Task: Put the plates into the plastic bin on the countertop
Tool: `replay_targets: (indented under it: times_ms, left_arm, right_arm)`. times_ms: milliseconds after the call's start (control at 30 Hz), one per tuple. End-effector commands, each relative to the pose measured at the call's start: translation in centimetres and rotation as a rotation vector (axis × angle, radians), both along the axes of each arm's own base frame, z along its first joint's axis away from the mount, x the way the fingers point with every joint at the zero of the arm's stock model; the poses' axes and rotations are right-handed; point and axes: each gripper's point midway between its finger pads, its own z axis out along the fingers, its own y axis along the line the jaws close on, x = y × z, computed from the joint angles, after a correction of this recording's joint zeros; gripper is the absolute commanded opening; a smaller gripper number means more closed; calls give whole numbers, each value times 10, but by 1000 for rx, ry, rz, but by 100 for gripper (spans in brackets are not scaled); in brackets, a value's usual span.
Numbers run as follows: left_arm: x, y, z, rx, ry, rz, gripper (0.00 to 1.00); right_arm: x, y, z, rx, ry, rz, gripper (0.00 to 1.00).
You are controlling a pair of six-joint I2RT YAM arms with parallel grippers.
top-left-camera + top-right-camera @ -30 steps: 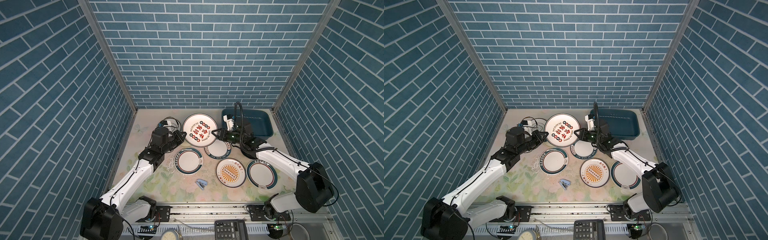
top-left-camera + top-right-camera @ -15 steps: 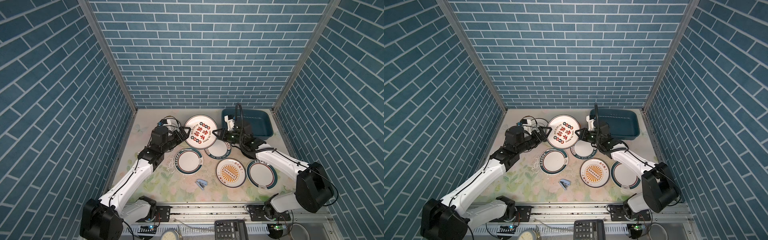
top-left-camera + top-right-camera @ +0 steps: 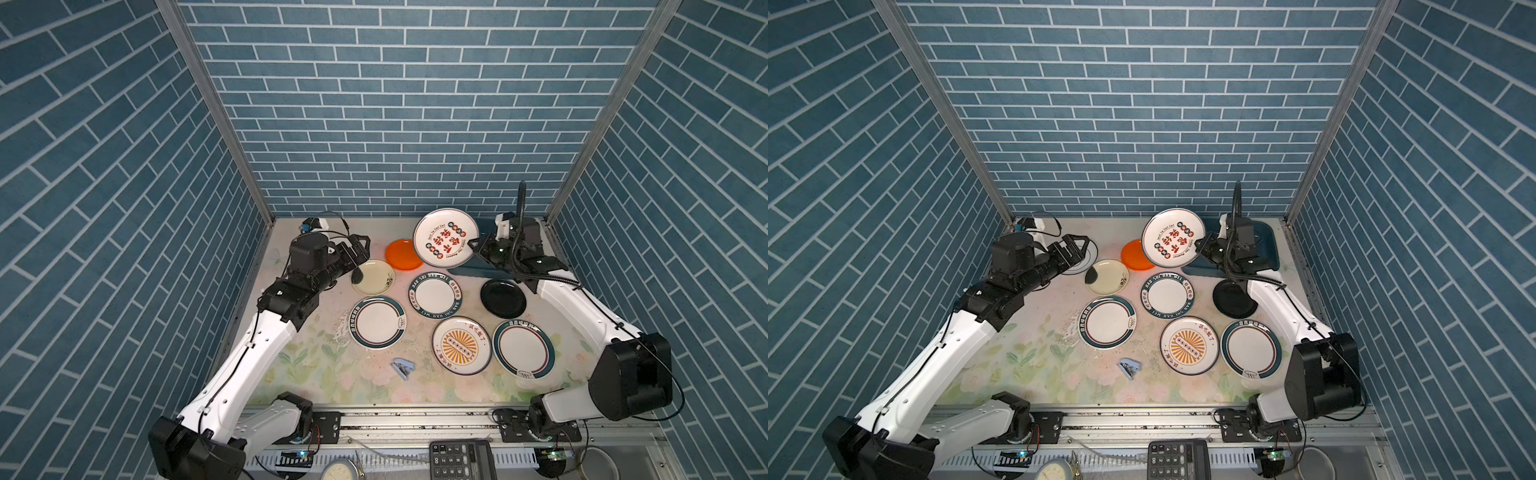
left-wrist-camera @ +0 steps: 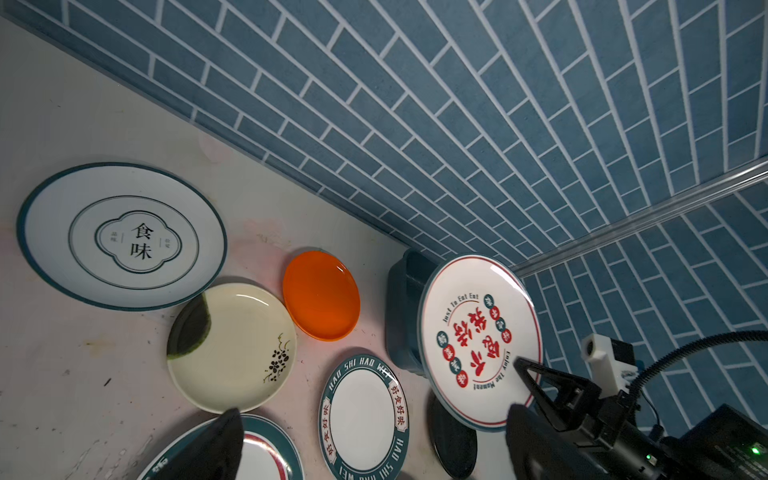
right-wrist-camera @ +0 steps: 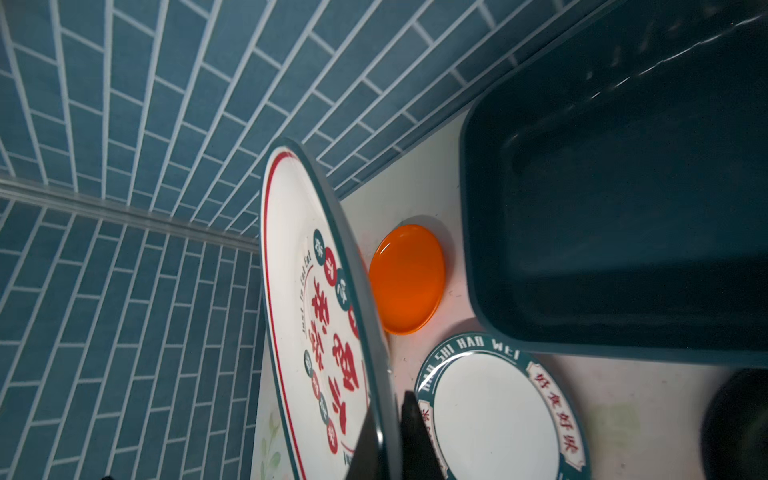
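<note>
My right gripper (image 3: 476,243) is shut on the rim of a large white plate with red characters (image 3: 445,237), held up and tilted beside the dark teal plastic bin (image 3: 1264,245). The right wrist view shows the rim pinched at my gripper (image 5: 388,415) and the bin (image 5: 623,208) with no plate in the part shown. My left gripper (image 3: 359,245) hangs open and holds nothing above the cream plate (image 3: 373,277). Flat on the flowered countertop (image 3: 332,374) lie several more plates: orange (image 3: 401,255), lettered-rim (image 3: 435,292), black (image 3: 503,297), sunburst (image 3: 460,345), two teal-rimmed (image 3: 378,322).
Another teal-edged white plate (image 4: 120,237) lies at the back left, under my left gripper. A small blue stapler-like object (image 3: 402,368) sits near the front. Brick walls close in the back and both sides. A calculator (image 3: 461,459) lies below the front rail.
My left gripper has let go of the large plate and drawn back to the left. My right gripper has carried the plate up and right toward the bin, uncovering the orange and cream plates.
</note>
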Motion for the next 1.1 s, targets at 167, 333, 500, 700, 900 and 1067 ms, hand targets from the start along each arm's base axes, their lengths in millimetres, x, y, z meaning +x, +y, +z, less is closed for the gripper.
replay_targets:
  times_ms: [167, 333, 500, 700, 900, 1067]
  left_arm:
    - [-13, 31, -49, 141, 120, 81, 100]
    - [-14, 23, -63, 39, 5, 62, 99]
    - [-17, 12, -51, 33, -6, -8, 100]
    - [-35, -5, -44, -9, 36, -120, 100]
    - [-53, 9, -49, -17, 37, -73, 100]
    - [-60, 15, -49, 3, 18, -60, 99]
  right_arm:
    - [12, -62, -5, -186, -11, -121, 0]
    - [26, -81, -10, -197, -79, -181, 0]
    - [37, -94, -21, -231, -55, -207, 0]
    - [56, -125, -37, -435, -22, -250, 0]
    - [82, -126, -56, -416, -3, -251, 0]
    - [106, -138, -85, -367, 77, -267, 0]
